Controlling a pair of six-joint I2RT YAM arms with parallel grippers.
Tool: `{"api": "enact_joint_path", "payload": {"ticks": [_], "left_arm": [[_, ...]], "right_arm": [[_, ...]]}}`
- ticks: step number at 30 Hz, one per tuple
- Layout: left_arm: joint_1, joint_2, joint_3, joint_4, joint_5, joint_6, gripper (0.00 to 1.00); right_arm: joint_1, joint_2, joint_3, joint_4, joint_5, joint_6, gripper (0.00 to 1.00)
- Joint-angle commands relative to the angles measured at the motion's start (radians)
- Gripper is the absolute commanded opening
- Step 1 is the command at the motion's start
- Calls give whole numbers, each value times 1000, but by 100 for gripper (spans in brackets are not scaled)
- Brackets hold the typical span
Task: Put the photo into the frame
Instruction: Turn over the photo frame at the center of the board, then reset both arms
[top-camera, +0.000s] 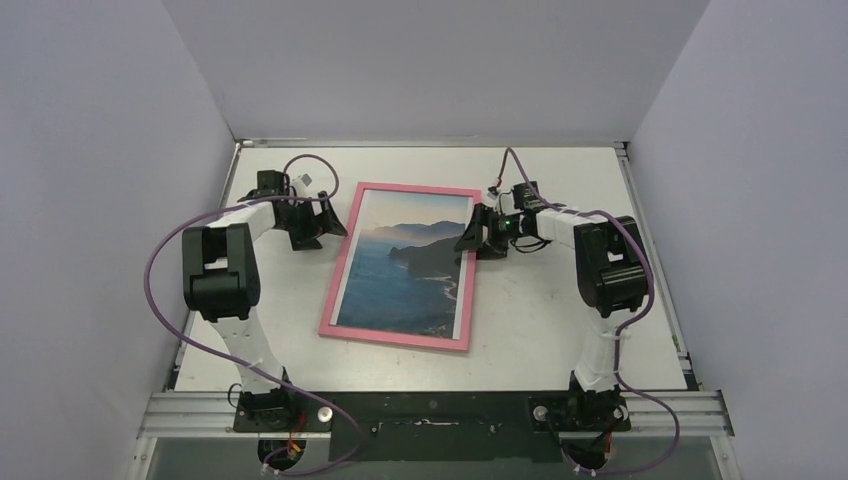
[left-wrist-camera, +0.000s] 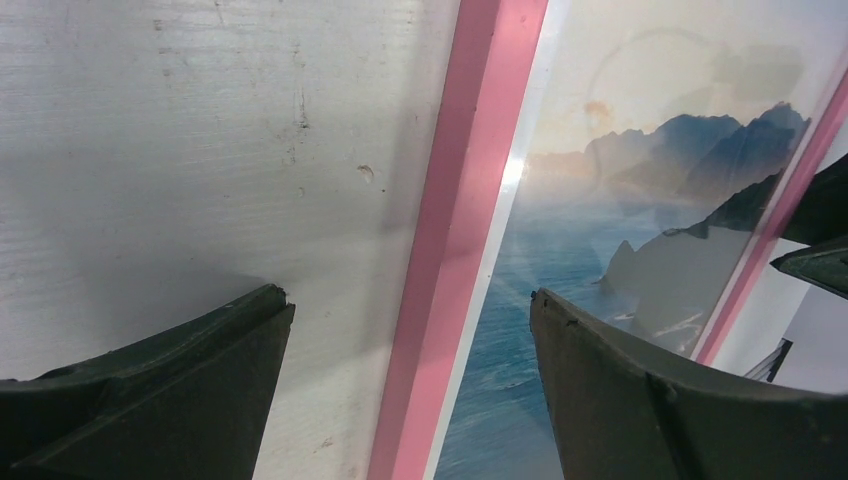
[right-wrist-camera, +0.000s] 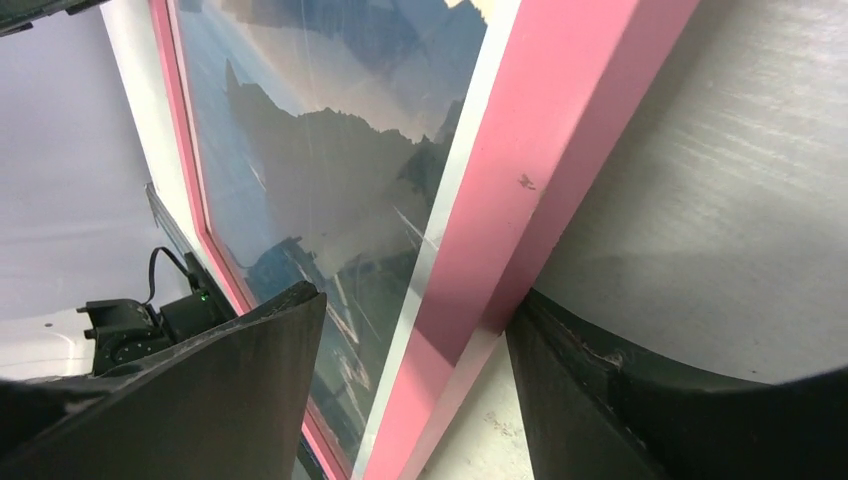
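The pink frame (top-camera: 395, 339) lies face up in the middle of the table, with the photo (top-camera: 405, 265) of sea and dark mountains showing inside it. My left gripper (top-camera: 322, 222) is open at the frame's upper left edge. In the left wrist view its gripper (left-wrist-camera: 410, 297) straddles the pink rail (left-wrist-camera: 450, 250), one finger over the table and the other over the photo (left-wrist-camera: 590, 230). My right gripper (top-camera: 470, 236) is open at the upper right edge. In the right wrist view its gripper (right-wrist-camera: 418, 298) straddles the frame's rail (right-wrist-camera: 540, 150) beside the photo (right-wrist-camera: 330, 150).
The white table (top-camera: 560, 320) is walled by pale panels at the back and both sides. Purple cables loop from both arms. The arm bases stand on the metal rail (top-camera: 430, 410) at the near edge.
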Motion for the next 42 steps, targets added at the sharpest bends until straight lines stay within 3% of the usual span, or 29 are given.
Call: {"api": "enact_joint_path", "payload": {"ticks": [1,5,9,15,17,19,24,30,35,42], "left_arm": [[8,15,41,33,65,-7,88],[8,6,40,23,48,-23,88],[17,-5,112,-116,-178,-43,88],[27,-105,163,-213,-286,-38,88],[27,-149,158,-221,-289,-57,97],[25,-193,145,-237,-306,-91,97],[-12,-331,99,-250,-368,-66,97],[-97,-404,169,-370,-500,-47,97],[-177,-520,173,-391,-585,-64,97],[-199,-765,195,-463,-660,-43,97]], "right_arm": [[-27,-9,63,36,-4,-13,68],[-66,-16,98,-42,112,13,70],[-129,-41,91,-82,242,84,69],[-144,-187,90,-175,439,55,69],[-144,-247,82,-203,515,58,69],[-144,-314,66,-232,601,82,71],[-142,-429,39,-303,750,123,87],[-145,-488,106,-408,991,97,90],[-145,-581,171,-463,1069,84,91],[-144,-857,133,-573,1152,101,93]]}}
